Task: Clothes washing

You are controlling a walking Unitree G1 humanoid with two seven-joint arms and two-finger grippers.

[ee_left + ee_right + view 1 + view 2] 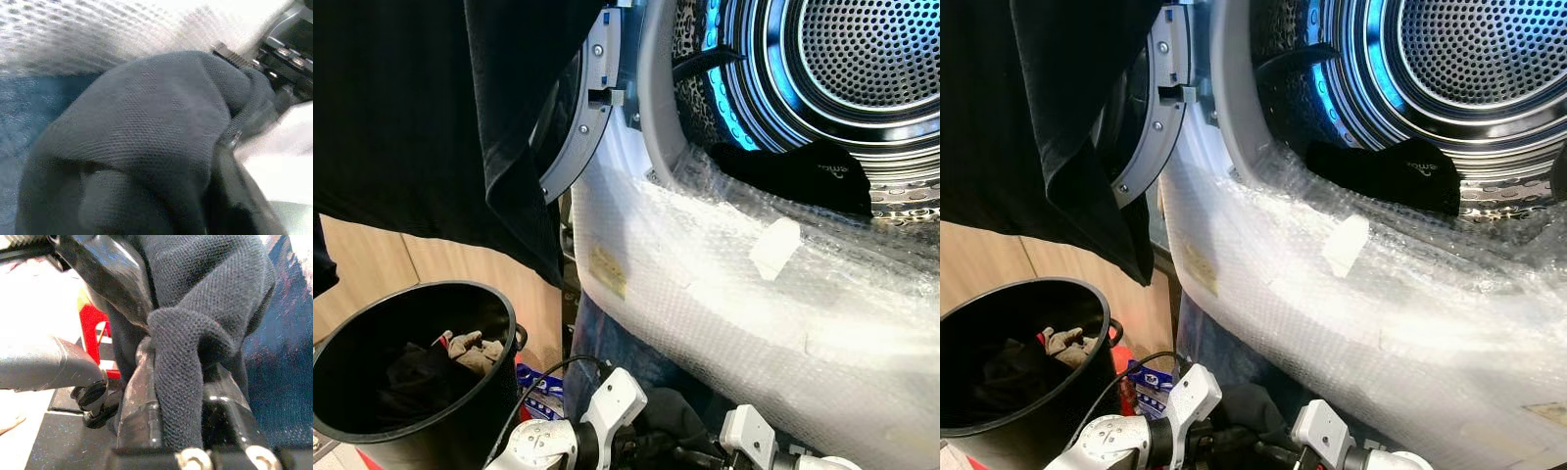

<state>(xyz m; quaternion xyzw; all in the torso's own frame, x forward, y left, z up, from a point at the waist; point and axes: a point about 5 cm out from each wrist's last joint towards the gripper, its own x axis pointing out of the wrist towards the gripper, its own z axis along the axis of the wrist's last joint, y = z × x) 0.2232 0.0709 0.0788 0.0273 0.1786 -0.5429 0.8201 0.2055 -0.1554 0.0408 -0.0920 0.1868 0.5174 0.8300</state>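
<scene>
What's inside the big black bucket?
In the black bucket lie dark clothes with a crumpled beige piece on top. Anything beneath them is covered, and the bottom is in shadow.

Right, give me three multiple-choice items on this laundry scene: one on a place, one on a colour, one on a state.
1. Where does the black sock lie?
A. In the bucket
B. At the drum's front lip
C. On the floor

2. What colour is the bucket?
A. Black
B. White
C. Red

3. What state is the right gripper in?
A. Open and empty
B. Shut on a dark cloth
C. Resting inside the drum

Answers:
1 B: it rests just behind the bubble wrap at the drum opening.
2 A: its wall and rim are black.
3 B: the right wrist view has the dark cloth pinched between its fingers.
</scene>
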